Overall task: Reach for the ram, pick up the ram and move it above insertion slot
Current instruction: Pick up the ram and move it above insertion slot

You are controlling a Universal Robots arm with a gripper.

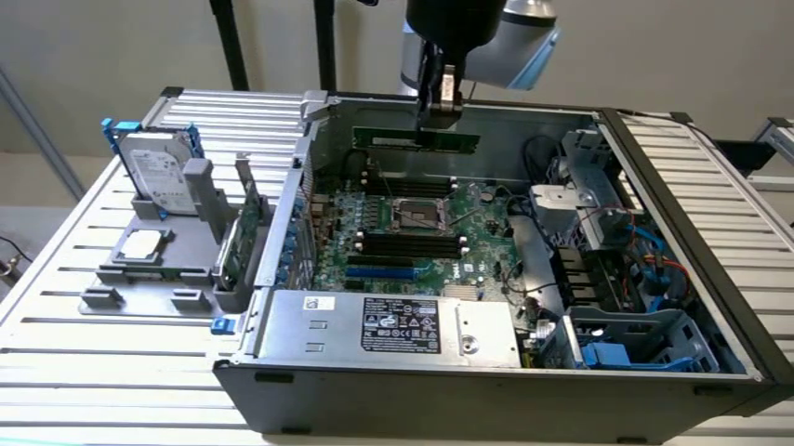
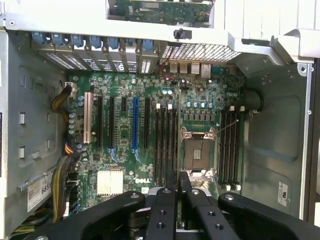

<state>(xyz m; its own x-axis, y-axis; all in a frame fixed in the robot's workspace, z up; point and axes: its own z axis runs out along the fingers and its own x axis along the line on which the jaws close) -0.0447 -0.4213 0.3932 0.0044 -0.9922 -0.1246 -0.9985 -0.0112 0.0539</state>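
Pinching the ram in our hand, we hovered over the motherboard, needing slot alignment.

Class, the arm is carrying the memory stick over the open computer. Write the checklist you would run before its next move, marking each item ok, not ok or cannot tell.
1. Long green ram stick held in the black end effector: ok.
2. Ram lifted clear of the green motherboard: ok.
3. Ram level, not tilted: ok.
4. Black memory slots beside the processor socket unobstructed: ok.
5. Ram lined up exactly over one slot: cannot tell.
6. Loose cables clear of the ram: ok.
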